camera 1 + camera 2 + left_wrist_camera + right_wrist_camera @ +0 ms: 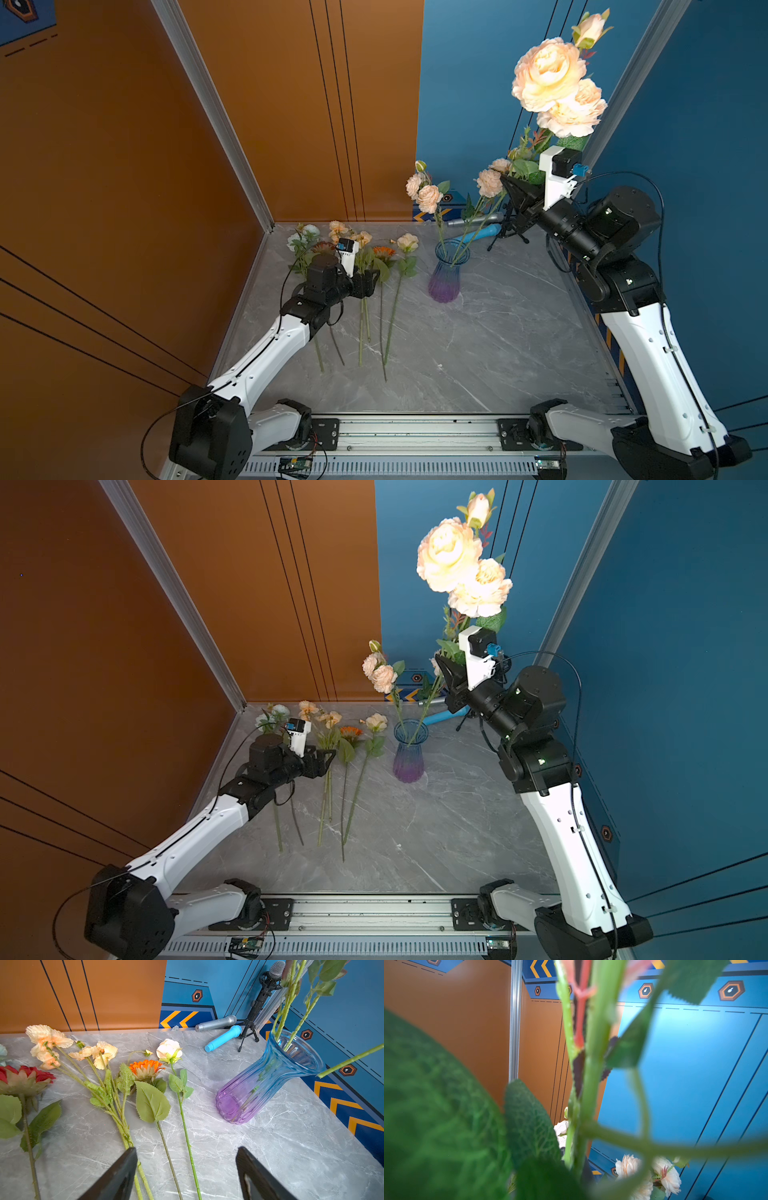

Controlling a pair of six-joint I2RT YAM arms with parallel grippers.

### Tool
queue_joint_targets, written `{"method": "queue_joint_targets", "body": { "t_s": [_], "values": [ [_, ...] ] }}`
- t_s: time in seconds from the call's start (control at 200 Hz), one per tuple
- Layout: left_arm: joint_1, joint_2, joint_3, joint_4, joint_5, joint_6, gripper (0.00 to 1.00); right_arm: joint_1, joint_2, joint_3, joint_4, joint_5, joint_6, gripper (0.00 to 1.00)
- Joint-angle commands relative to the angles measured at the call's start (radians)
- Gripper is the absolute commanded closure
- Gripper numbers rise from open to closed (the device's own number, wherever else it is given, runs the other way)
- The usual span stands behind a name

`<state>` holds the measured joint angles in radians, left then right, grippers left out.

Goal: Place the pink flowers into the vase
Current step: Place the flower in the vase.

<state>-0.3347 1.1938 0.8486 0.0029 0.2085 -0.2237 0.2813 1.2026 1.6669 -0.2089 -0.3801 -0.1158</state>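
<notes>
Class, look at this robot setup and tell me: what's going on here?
The right gripper is shut on a pink flower stem, held high near the vase; its lower end is not yet inside. Two pink stems already stand in the vase. The left gripper hangs open over the other flowers lying on the table.

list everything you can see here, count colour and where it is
table: one, grey marble, between the arms
vase: one, blue fading to purple glass, upright on the table
pink flower stems: three, peach-pink blooms; two standing in the vase, one held high above it
loose flowers: several stems, orange, red, cream, peach, whitish; lying side by side on the table
microphones: three, silver, blue, black on a tripod; back of the table by the blue wall
left tool: open, over the loose stems
right tool: shut on the raised pink stem
</notes>
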Motion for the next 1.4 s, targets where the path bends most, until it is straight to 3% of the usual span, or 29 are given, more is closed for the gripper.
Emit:
{"method": "queue_joint_targets", "body": {
  "t_s": [0.0,0.38,1.397],
  "values": [
    [-0.006,-0.004,-0.017,-0.012,-0.016,0.021,0.22,-0.012,0.005,0.052,0.003,0.003,-0.004,0.97],
    [-0.006,-0.010,-0.023,-0.017,-0.025,0.028,0.22,-0.018,0.030,0.050,0.013,-0.008,0.002,0.96],
    [-0.005,-0.030,-0.006,-0.073,-0.066,0.064,0.22,-0.007,0.084,-0.170,0.117,-0.037,0.075,0.96]
  ]
}}
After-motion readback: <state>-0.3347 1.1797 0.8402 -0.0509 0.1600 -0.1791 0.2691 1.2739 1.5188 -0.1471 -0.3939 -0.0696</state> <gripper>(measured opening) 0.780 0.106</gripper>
